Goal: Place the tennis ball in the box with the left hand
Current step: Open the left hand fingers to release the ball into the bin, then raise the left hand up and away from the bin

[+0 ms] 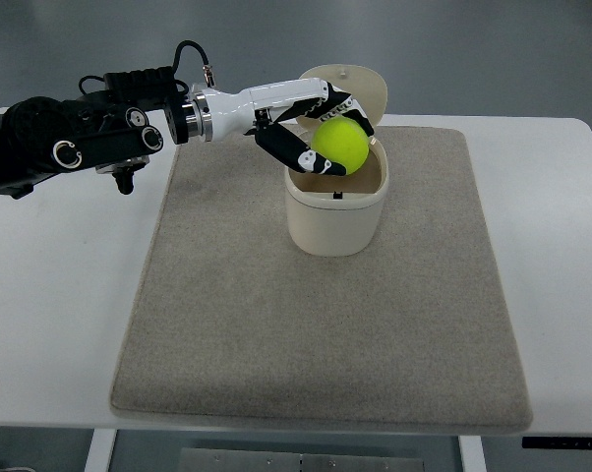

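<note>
Yellow ball [341, 144] sits gripped in the left robot hand [311, 128], directly over the open box [335, 211] near the mat's [316, 324] far edge. Bare mat spreads wide around the box on the white surface [60, 315].

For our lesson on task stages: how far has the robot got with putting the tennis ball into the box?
Done: the left hand has the tennis ball grasped and lifted, and the box stands with its lid open. In hand: the ball hangs over the box's opening. Left: lower, release, withdraw.
</note>
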